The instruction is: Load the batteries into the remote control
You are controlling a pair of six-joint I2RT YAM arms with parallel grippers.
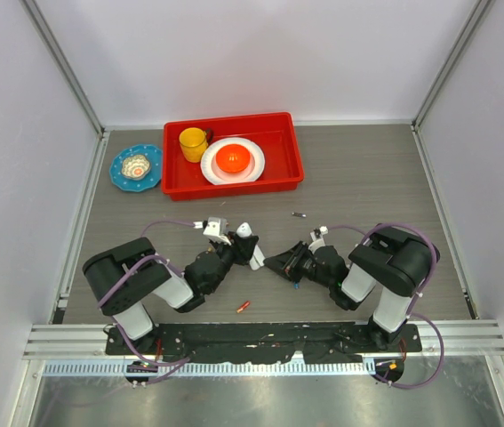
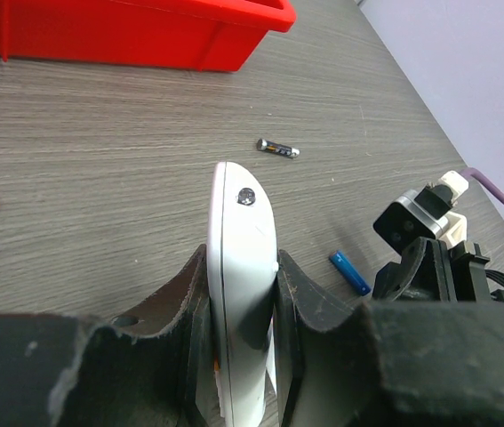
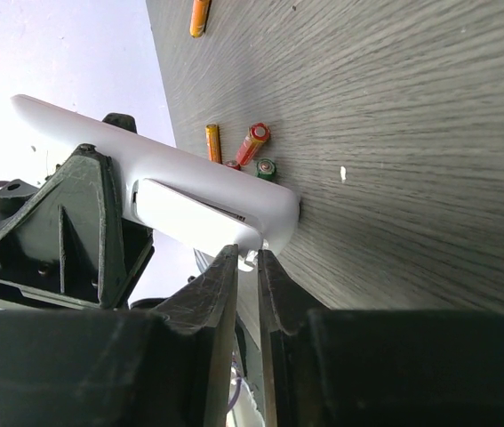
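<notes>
A robotics lab test cell: plain white walls (image 1: 234, 53), aluminium frame posts (image 1: 63, 64), grey table (image 1: 367, 178), metal mounting rail (image 1: 483, 336)

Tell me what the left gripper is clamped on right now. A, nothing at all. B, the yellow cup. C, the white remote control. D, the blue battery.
C: in the left wrist view the left gripper has a finger pressed against each side of the remote control, which it holds on edge with the rounded end sticking out past the fingers.
</notes>
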